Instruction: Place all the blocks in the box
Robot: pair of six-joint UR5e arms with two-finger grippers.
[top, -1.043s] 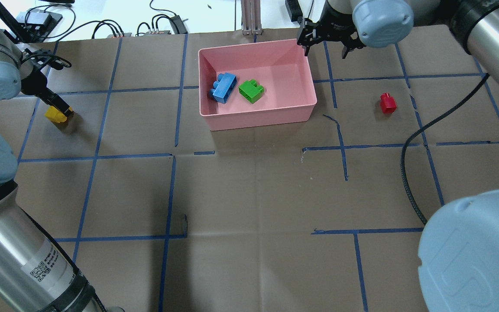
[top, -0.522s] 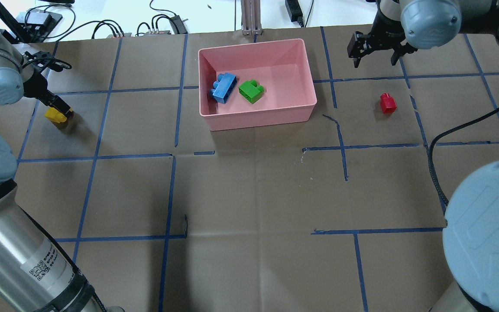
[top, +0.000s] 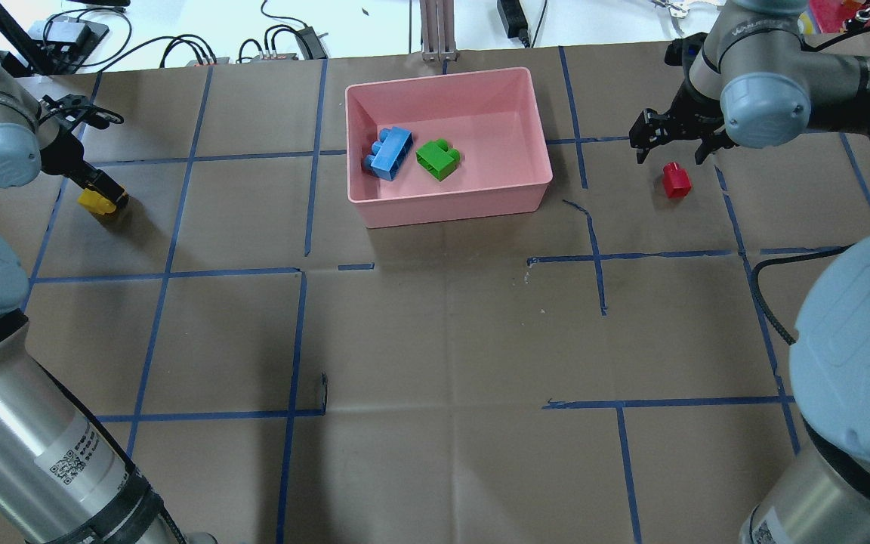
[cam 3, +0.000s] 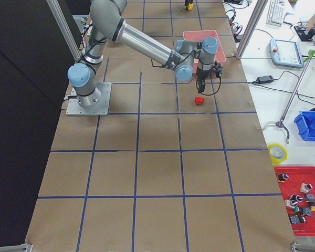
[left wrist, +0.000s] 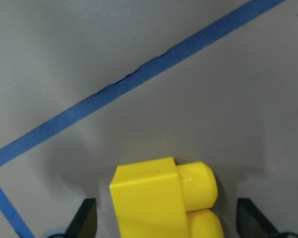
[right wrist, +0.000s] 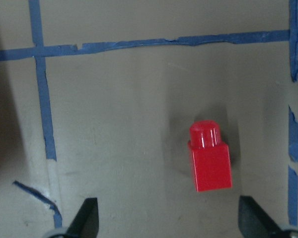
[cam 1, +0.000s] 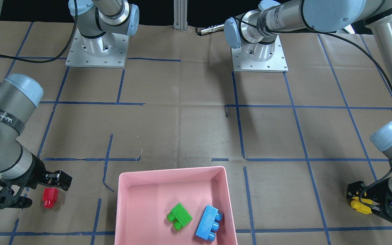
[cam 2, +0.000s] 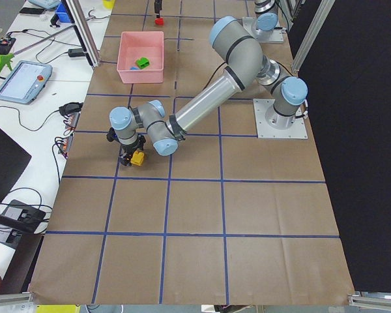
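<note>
The pink box [top: 533, 189] stands at the table's far middle with the blue brick [top: 388, 153] and the green brick [top: 437, 159] inside. The yellow brick [top: 97, 201] lies on the paper at the far left. My left gripper [top: 103, 193] is low over it. In the left wrist view, the yellow brick [left wrist: 159, 198] sits between the open fingertips [left wrist: 85, 220] with a gap on each side. The red brick [top: 676, 180] stands at the far right. My right gripper [top: 671, 147] is open and empty, just beyond the brick and above it. The red brick [right wrist: 210, 159] also shows in the right wrist view.
Blue tape lines [top: 306, 159] grid the brown paper on the table. Cables and power adapters [top: 284, 41] lie past the far edge. A metal post [top: 439, 30] stands behind the box. The arm bases [cam 1: 97, 47] are bolted at the robot's side.
My right gripper has moved from the box's far right corner rightward and nearer, and now hangs by the red brick. My left gripper stays at the yellow brick. The bricks have not moved.
</note>
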